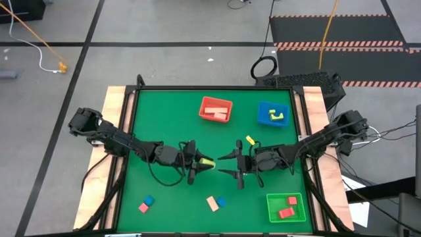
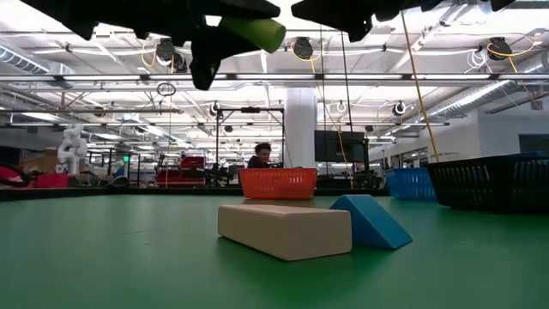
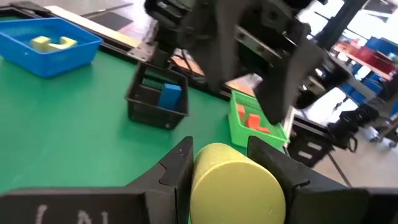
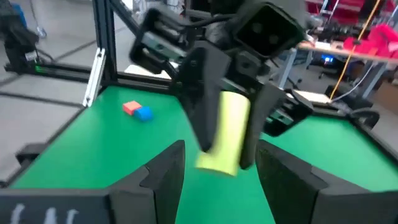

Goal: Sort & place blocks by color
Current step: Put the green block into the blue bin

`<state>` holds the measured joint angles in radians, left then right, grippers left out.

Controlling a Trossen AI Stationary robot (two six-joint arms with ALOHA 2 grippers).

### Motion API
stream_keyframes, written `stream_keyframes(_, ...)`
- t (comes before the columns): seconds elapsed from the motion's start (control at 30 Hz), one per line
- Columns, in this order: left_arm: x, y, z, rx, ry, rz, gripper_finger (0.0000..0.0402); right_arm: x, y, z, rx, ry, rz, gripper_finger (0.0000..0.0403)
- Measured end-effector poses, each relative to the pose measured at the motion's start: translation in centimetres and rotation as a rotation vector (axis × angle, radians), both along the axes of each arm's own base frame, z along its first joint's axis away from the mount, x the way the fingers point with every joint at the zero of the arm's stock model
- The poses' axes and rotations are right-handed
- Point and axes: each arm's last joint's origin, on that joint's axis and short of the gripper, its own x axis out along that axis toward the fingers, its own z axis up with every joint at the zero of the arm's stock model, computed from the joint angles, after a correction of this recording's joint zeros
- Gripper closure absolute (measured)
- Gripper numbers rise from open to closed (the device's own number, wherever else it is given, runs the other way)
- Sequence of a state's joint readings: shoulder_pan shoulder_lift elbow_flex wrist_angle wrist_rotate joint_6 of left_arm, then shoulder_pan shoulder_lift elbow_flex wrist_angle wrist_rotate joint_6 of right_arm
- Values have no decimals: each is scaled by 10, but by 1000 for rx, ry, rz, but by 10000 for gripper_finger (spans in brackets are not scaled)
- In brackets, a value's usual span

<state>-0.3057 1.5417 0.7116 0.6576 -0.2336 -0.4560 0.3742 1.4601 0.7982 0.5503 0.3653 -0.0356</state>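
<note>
A yellow-green cylinder block [image 1: 207,162] is high above the table, in my left gripper [image 1: 200,162], which is shut on it over the table's middle. In the left wrist view the cylinder [image 3: 233,186] fills the gap between my fingers. My right gripper [image 1: 227,165] faces it from the right, open, with a small gap between them. In the right wrist view my right gripper [image 4: 221,168] shows its fingers spread on either side of the cylinder's free end [image 4: 219,158], apart from it. Loose blocks lie on the mat: pale wood [image 1: 212,203], blue [image 1: 221,202], blue [image 1: 148,200] and pink. My left gripper pinches the cylinder between its two fingers [image 4: 202,106], one on each long side [image 4: 231,118]. The fingers come level from the table's left and lie along the cylinder. Its free end [image 1: 212,162] sticks out past the fingertips toward the right gripper. It is lifted clear of the table [image 2: 253,33].
The red tray [image 1: 216,101] holds pale and pink pieces, and the blue tray [image 1: 263,113] holds yellow-green ones. The green tray [image 1: 273,209] holds red blocks. A black basket [image 3: 140,102] with a blue block sits near the right arm. A person shows far behind the table.
</note>
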Motion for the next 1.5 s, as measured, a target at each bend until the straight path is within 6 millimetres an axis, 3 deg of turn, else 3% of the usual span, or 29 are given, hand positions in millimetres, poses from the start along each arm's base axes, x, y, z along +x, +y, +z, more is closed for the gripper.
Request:
stream_keyframes(0.43,7,21,20,-27,-202,69,275,1,-3,12,-384,-105,-59,218)
stream_keyframes(0.63,8,28,22,-32,-228,91,275,2,-5,14,-408,-110,-71,206)
stream_keyframes(1.0,9,38,29,-66,-299,126,275,2,-5,16,-503,-129,-72,117)
stream_keyframes(1.5,6,38,44,-113,-457,96,275,2,-6,22,-659,-167,-86,118)
